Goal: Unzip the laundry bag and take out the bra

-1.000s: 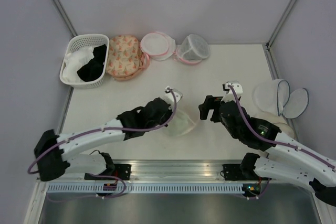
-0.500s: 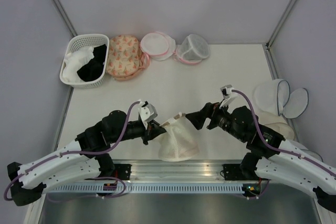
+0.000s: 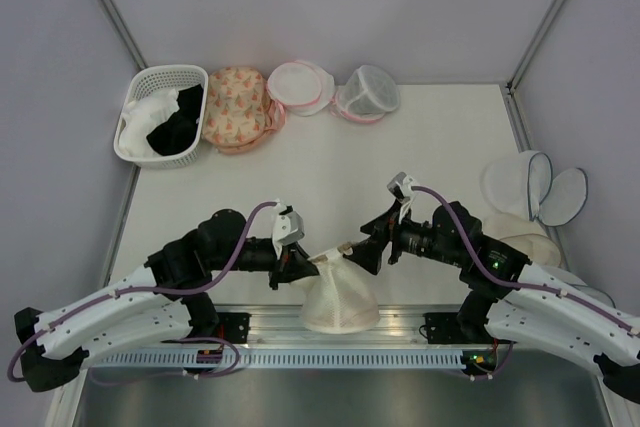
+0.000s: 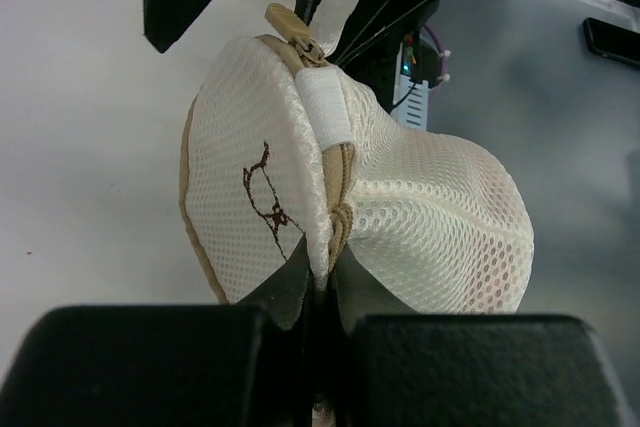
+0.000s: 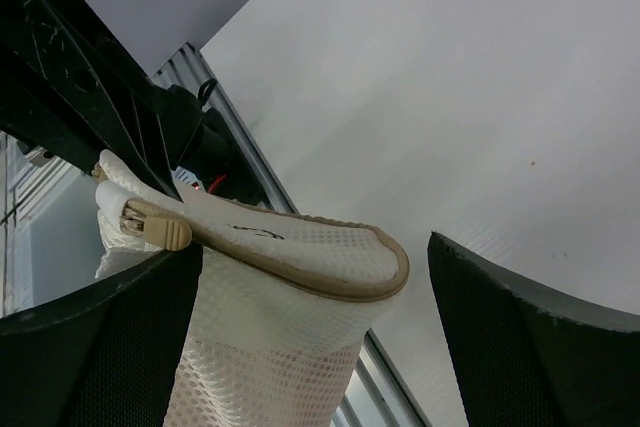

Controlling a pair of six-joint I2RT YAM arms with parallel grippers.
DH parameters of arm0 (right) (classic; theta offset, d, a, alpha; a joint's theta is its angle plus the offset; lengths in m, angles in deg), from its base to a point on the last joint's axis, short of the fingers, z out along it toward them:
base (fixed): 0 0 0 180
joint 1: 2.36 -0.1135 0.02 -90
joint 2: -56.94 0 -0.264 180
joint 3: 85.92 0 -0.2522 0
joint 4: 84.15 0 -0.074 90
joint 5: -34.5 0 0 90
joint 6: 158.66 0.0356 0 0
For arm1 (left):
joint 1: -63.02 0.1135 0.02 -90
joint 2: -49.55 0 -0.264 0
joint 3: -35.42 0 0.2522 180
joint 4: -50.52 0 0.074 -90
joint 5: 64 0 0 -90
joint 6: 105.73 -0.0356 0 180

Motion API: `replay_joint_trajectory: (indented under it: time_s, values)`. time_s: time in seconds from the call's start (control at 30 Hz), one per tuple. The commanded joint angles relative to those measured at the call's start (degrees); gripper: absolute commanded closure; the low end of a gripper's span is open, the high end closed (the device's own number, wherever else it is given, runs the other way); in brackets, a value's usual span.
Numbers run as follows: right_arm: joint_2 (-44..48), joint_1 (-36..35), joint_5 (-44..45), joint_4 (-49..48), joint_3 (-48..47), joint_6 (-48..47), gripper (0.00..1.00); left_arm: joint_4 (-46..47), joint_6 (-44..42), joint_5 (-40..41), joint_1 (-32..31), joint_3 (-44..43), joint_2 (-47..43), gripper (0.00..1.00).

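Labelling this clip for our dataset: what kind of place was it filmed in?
Probably a robotics lab cell, not a home: plain grey walls enclose a white table, and the left arm and right arm are bolted to an aluminium rail at its near edge.

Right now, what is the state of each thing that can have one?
Cream-white round mesh laundry bag: held up, zip looks closed.
Left gripper: jaws shut on its seam.
Right gripper: jaws open around its zip end.
White plastic basket: holds garments.
Blue-trimmed white mesh bag: lying open.
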Motion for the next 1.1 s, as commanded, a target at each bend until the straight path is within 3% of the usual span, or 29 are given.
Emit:
replay_joint_trajectory:
  time_s: [0.0,0.07,0.1,0.13,0.17,0.2,0.23,0.37,0.4,0.47,0.57,0.6,0.63,0.8,1.07]
  values:
    - [-1.7,0.1,-6.1,-3.4,0.7,-4.7,0.02,2.6,-1.1,-7.9,0.1,-3.1,0.7,0.98]
    - [-3.4,0.1,-9.6,-5.2,1.0,-5.1,0.1,2.5,-1.4,-8.4,0.1,-3.6,0.8,0.98]
    - [-4.1,0.2,-10.1,-5.3,0.9,-5.6,0.2,2.4,-1.3,-8.4,0.1,-3.7,0.9,0.98]
    - [-4.8,0.1,-10.7,-5.3,0.7,-6.0,0.55,2.4,-1.4,-8.3,0.1,-4.1,0.9,0.98]
    - [-6.2,0.1,-11.4,-4.4,-0.1,-6.4,0.76,2.2,-1.3,-8.0,0.1,-4.3,0.9,0.98]
    - [-6.8,0.1,-11.4,-3.7,-0.6,-7.1,0.95,2.0,-1.4,-6.7,0.2,-4.4,0.9,0.98]
    - [-7.2,0.0,-11.3,-2.9,-1.0,-7.6,1.0,1.8,-1.1,-5.4,0.1,-4.6,1.0,0.98]
    - [-7.9,0.1,-8.0,2.3,-3.7,-9.4,0.99,0.7,1.1,4.3,0.1,-5.3,2.1,0.98]
    - [-7.8,0.1,-6.3,3.1,-4.0,-9.6,0.99,0.3,1.6,9.3,0.1,-5.6,2.6,0.9]
    - [-7.3,0.1,-1.6,5.0,-5.3,-10.1,1.0,-0.5,2.6,12.6,0.1,-6.4,4.4,0.91]
    - [-6.2,0.1,6.3,7.0,-6.6,-9.8,1.0,-2.2,6.8,24.5,0.1,-7.9,7.6,0.38]
    - [-6.1,0.1,8.0,7.5,-6.9,-10.0,1.0,-3.2,8.1,31.2,0.1,-8.6,8.6,0.08]
    - [-6.0,0.1,9.7,7.9,-7.3,-10.3,1.0,-5.8,11.0,33.8,0.1,-10.6,10.1,0.01]
    - [-6.6,0.1,18.6,10.2,-9.5,-13.4,1.0,-11.9,21.0,38.1,0.1,-18.4,18.1,0.0]
    - [-8.4,-0.7,28.4,11.6,-9.9,-17.9,0.99,-8.5,41.7,30.6,0.7,-22.7,22.2,0.0]
